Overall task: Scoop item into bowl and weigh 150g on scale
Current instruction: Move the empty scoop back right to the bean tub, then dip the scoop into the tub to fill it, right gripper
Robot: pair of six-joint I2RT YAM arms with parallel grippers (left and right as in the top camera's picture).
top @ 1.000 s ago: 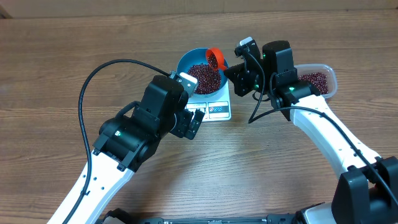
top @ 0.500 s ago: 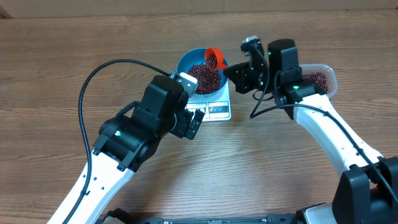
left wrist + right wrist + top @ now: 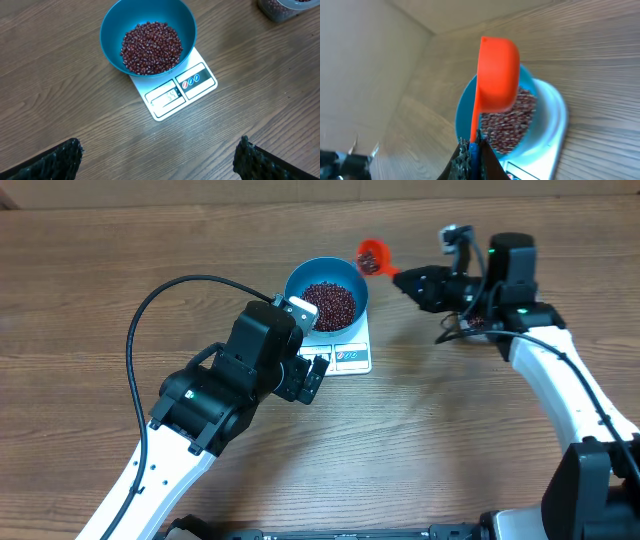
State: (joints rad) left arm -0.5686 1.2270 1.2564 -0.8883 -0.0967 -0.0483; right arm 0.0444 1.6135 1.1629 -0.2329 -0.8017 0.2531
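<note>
Orange scoop [image 3: 374, 255] withdrawn right of bowl [image 3: 318, 270]; scale [image 3: 197, 82] display illegible.

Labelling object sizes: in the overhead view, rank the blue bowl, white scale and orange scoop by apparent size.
1. blue bowl
2. white scale, partly hidden under the bowl, so this rank is unsure
3. orange scoop, clearly smallest

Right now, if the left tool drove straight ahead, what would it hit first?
Likely the scale, at its front edge; the open left tool could touch bare table just short of it, since depth is unclear.
</note>
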